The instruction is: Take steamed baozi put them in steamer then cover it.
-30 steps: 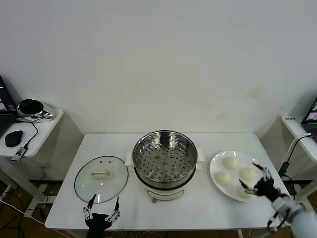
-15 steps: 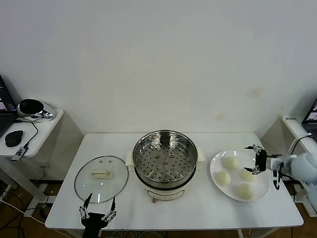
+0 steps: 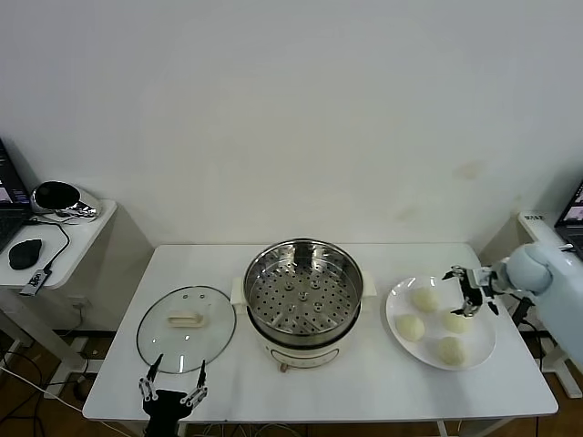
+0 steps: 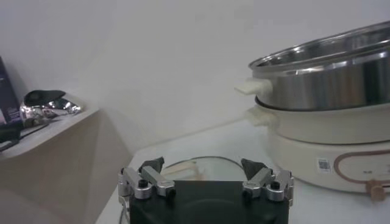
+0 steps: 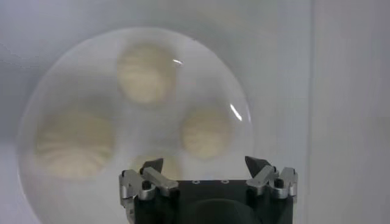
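Four creamy-white baozi lie on a white plate (image 3: 392, 309) at the right: one (image 3: 424, 298) at the back, one (image 3: 410, 327) at the left, one (image 3: 458, 320) at the right, one (image 3: 451, 350) at the front. My right gripper (image 3: 469, 289) hovers open and empty over the plate's far right part. The right wrist view looks down on the baozi (image 5: 206, 133) past the open gripper (image 5: 205, 165). The steel steamer (image 3: 303, 296) stands uncovered and empty at the table's centre. The glass cover (image 3: 187, 328) lies flat to its left. My left gripper (image 3: 170, 387) is open and empty at the front edge, just before the cover (image 4: 195, 167).
A low side table (image 3: 64, 241) at the far left holds a shiny black object (image 3: 56, 196) and a mouse (image 3: 25, 254). A white shelf (image 3: 547, 238) stands at the far right. In the left wrist view the steamer (image 4: 329, 91) rises at one side.
My right gripper came down from the plate's front right edge and moved back over its far right part. My left gripper slid a little to the left along the front edge.
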Tool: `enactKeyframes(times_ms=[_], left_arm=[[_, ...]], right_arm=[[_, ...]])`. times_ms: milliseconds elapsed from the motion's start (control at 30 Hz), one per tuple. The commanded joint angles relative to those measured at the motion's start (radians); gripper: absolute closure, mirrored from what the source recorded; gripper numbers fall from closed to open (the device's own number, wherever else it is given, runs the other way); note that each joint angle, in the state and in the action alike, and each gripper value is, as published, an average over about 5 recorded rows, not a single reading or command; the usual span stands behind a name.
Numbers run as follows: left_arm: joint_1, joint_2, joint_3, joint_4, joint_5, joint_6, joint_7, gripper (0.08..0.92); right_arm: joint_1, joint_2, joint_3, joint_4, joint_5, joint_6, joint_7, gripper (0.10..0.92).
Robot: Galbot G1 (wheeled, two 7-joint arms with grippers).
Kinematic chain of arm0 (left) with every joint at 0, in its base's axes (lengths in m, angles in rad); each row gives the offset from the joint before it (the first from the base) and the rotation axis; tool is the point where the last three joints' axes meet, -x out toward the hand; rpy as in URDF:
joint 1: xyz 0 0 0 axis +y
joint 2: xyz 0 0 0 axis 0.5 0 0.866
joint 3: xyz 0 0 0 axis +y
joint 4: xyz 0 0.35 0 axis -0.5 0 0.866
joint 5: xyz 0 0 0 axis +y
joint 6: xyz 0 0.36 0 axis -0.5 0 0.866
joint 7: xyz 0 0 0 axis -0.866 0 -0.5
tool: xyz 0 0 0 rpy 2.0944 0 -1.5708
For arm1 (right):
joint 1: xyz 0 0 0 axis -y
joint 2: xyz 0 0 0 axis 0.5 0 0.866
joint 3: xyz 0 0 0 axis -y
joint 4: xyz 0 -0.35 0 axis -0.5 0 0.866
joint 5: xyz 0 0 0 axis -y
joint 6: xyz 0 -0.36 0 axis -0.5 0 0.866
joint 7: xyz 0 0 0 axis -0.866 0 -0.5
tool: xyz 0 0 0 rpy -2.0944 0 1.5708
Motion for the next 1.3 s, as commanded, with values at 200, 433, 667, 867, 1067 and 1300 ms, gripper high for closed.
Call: enactKeyframes(times_ms=[200, 433, 667, 867, 1067, 1300], left_arm=[[0.01, 0.003, -0.007, -0.002, 0.006, -0.001, 0.001, 0.177], [0.008, 0.002, -0.01, -0.002, 0.007, -0.002, 0.001, 0.177], [0.005, -0.001, -0.009, -0.001, 0.01, -0.003, 0.002, 0.177], [0.006, -0.002, -0.01, -0.001, 0.011, -0.003, 0.002, 0.177], [0.008, -0.003, -0.008, -0.003, 0.013, -0.004, 0.002, 0.177], [0.01, -0.002, -0.008, -0.009, 0.014, -0.004, 0.002, 0.177]], right_arm=[[0.157, 0.181, -0.159, -0.255, -0.067, 0.03, -0.045, 0.203], [0.157, 0.213, -0.165, -0.299, -0.087, 0.024, -0.041, 0.203], [0.16, 0.255, -0.154, -0.354, -0.108, 0.023, -0.025, 0.204], [0.158, 0.256, -0.155, -0.358, -0.116, 0.02, -0.039, 0.266], [0.159, 0.242, -0.157, -0.343, -0.106, 0.018, -0.042, 0.388], [0.183, 0.193, -0.204, -0.266, -0.038, 0.006, -0.052, 0.487]])
